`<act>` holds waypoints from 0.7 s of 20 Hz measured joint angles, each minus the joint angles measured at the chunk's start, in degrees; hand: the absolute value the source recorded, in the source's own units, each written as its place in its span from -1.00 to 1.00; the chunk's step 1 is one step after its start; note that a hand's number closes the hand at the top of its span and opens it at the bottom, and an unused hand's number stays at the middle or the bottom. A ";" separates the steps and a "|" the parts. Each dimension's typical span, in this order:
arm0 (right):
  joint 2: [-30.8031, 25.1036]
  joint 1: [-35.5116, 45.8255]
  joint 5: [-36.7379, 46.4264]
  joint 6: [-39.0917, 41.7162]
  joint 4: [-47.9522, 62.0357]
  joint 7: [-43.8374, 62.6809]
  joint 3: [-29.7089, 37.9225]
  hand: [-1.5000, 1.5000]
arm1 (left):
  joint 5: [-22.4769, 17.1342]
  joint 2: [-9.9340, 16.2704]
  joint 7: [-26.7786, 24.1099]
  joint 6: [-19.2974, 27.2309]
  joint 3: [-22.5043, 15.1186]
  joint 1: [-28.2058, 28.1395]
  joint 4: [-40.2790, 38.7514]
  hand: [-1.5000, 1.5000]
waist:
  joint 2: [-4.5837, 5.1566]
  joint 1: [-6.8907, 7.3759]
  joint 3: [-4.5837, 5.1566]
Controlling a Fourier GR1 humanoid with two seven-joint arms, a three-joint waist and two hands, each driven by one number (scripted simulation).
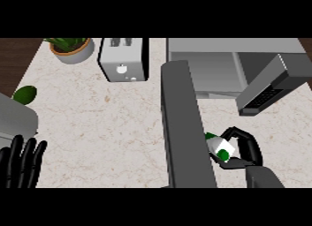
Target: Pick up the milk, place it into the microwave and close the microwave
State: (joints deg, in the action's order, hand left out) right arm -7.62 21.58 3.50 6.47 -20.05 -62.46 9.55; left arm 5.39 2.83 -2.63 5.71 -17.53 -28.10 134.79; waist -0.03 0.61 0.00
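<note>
Pale marble table (99,128) under me. My right hand (244,150) has its fingers (240,132) curled round the milk (222,146), just in front of the microwave (214,66), whose door (275,84) hangs open. My left hand (18,161) rests lower left, fingers straight.

Open grey microwave door (184,128) blocks the counter's middle; bare speckled countertop (99,132) left of it, w/ white toaster (123,59) & potted plant (72,48) at back.
</note>
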 measured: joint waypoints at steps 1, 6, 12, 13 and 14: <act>-0.22 -1.68 0.04 0.39 -1.13 -0.11 -0.44 1.00 | -0.19 0.06 -0.37 0.00 0.24 -0.42 -0.16 -1.00 | -0.10 -0.18 0.06; -0.49 -6.46 -0.38 1.73 -7.33 0.87 -2.32 1.00 | -1.45 0.10 -1.14 -0.11 0.99 -1.31 -0.36 -1.00 | -0.20 -0.53 0.06; 2.23 -9.84 -1.67 0.88 -18.18 4.40 -4.14 1.00 | -2.47 0.16 -0.80 0.07 1.97 -1.56 -0.48 -1.00 | -0.19 -0.67 0.05; 2.53 -9.90 -1.94 0.57 -19.93 5.07 -4.19 1.00 | -2.45 0.21 -0.61 0.17 2.04 -1.91 -0.09 -1.00 | -0.18 -0.63 0.04; 2.84 -10.15 -2.07 0.25 -22.33 6.07 -4.52 1.00 | -2.63 0.30 -0.66 0.12 2.26 -2.07 0.04 -1.00 | -0.19 -0.64 0.04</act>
State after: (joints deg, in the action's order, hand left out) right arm -4.78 11.43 1.43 6.72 -42.38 -56.39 5.03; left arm 2.76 3.13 -3.29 5.83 -15.27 -30.17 134.83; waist -0.21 -0.03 0.05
